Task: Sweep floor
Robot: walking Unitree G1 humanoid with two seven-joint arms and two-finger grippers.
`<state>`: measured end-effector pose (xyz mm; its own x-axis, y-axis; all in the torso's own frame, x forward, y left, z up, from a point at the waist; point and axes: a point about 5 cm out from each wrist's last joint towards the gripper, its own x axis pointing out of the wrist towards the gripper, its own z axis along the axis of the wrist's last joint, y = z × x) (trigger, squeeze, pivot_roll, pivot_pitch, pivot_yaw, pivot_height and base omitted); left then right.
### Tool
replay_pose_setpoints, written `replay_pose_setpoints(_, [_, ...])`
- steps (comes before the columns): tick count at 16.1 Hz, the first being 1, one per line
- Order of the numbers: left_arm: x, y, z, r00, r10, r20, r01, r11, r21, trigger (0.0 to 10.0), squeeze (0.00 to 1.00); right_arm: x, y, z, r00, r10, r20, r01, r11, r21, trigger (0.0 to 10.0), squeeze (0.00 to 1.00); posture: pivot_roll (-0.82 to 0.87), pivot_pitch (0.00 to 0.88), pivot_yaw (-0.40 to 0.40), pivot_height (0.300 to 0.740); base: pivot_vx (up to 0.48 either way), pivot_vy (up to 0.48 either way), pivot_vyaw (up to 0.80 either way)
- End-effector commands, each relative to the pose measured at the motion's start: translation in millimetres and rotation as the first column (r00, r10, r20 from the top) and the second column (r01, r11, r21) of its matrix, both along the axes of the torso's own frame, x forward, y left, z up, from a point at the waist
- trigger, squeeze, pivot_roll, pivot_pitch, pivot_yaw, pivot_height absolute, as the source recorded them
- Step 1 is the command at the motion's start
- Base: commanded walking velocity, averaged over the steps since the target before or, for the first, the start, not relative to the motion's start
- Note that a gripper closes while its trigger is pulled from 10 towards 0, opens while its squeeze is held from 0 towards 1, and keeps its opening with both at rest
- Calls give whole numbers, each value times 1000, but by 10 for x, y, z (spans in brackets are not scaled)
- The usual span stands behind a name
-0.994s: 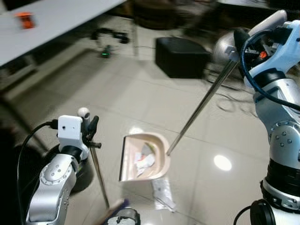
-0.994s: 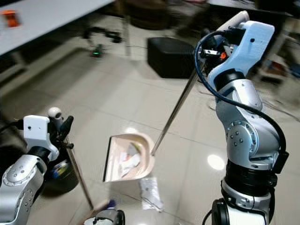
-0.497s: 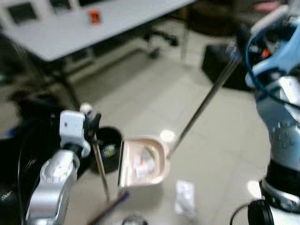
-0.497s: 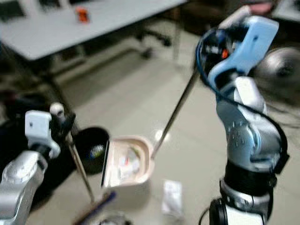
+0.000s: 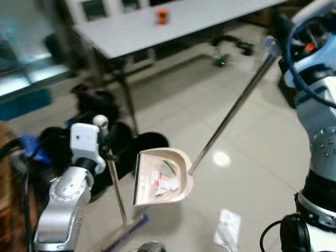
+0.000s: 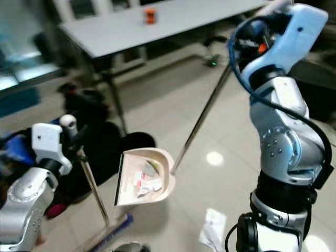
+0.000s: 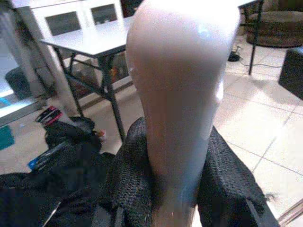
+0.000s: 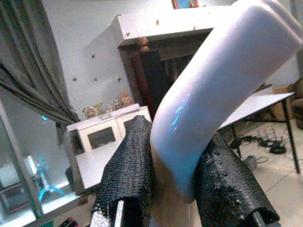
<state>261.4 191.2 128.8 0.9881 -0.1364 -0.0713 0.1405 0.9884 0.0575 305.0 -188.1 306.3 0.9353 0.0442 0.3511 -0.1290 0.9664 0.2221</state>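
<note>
Evidently mid-carry: right gripper (image 8: 173, 189) fingers clamp the dustpan (image 5: 163, 176) handle, left gripper (image 7: 177, 189) fingers clamp the broom (image 5: 116, 197); next, tipping scraps into the black bin (image 5: 149, 143).

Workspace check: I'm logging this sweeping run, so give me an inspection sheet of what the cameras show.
Surface: glossy tiled floor, light glare spots.
Job's things: beige dustpan holding paper scraps, on a long metal pole; broom, its head low by the dustpan.
Clutter: crumpled paper lying on the floor beside the dustpan.
Grippers: left gripper shut on the broom handle; right gripper shut on the dustpan handle.
Cables: blue cable looped at the right arm; black cable at the left arm.
Surroundings: white table with an orange object; black bags on the floor beside it.
</note>
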Motion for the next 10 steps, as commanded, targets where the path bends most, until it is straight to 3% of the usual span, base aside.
replay_pose_setpoints(1, [38,-20,141,999,-25,49,25,1000,-1,10000,0,-10,26,90,999,6,50,-7,1000,25,10000,0,19,0,62,740,0,0,800])
replay_pose_setpoints(3, [51,-40,167,997,-36,62,34,999,25,10000,0,6,-4,65,999,-18,41,17,999,28,10000,0,29,0,61,740,0,0,800])
replay_pose_setpoints(5, [54,-2,167,997,-30,68,26,998,60,10000,0,10,6,33,999,-37,38,36,999,22,10000,0,29,0,64,740,0,0,0])
replay_pose_setpoints(10, [64,25,170,997,-21,72,16,997,77,10000,0,27,-48,32,995,-86,52,86,996,-7,10000,0,32,0,57,740,270,0,0])
